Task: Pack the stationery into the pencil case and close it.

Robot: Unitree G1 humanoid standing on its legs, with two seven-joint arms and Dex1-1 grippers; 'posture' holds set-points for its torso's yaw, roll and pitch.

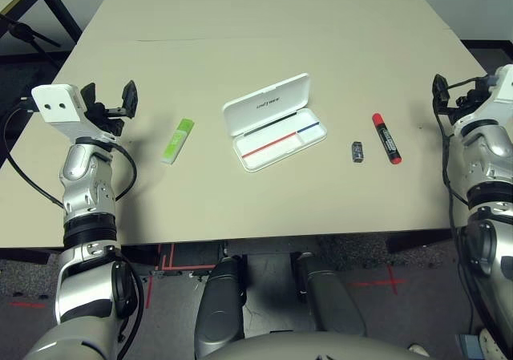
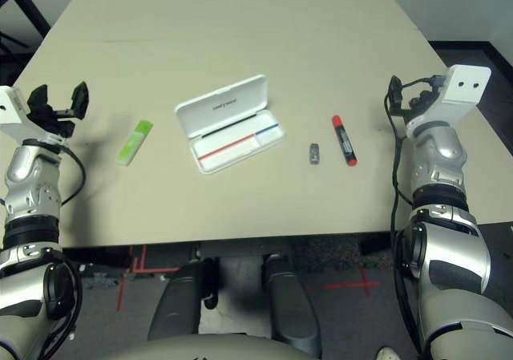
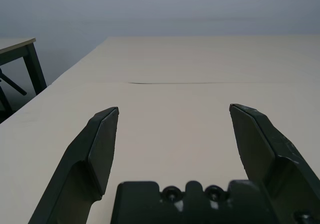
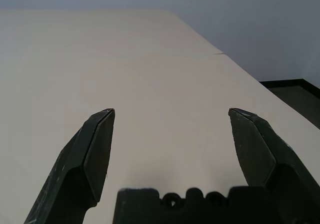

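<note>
While both arms are hovering over the outer edges of the beige table [image 1: 264,23], the left gripper [image 1: 108,101] is holding its two black fingers [image 3: 97,149] spread wide apart with nothing between them, and the right gripper [image 4: 172,149] is likewise keeping its fingers [image 4: 92,154] released and empty. Lying open between the two grippers, well apart from either, the white pencil case [image 1: 274,122] is showing its red-and-blue line inside, with its lettered lid tilted back on the far side. Nearest the left fingers, the flat light-green stick [image 1: 178,140] is resting between them and the case, touching neither. Toward the right fingers, the small dark-grey block [image 1: 357,151] is sitting just beside the red marker [image 1: 385,138], both lying outside the case on bare tabletop.
</note>
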